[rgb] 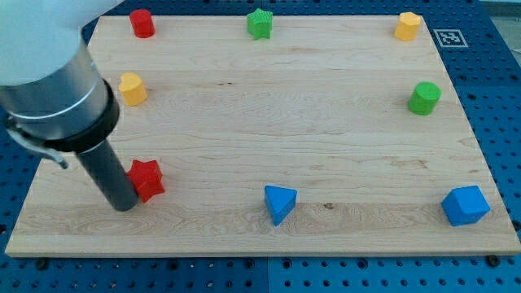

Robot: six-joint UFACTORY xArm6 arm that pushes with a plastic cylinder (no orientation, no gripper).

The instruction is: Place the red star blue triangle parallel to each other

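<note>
Wooden board (244,122) fills the bench. No pincer on this arm – just a rod; my tip (124,205) sits near the board's bottom-left corner, touching the red star's (147,179) left side. Blue triangle (279,203) lies by the bottom edge, approx mid-board, well apart from the star

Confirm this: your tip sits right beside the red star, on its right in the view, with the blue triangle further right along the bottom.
Wrong side. In the camera view my tip sits on the left of the red star; the blue triangle does lie further right along the bottom.
</note>
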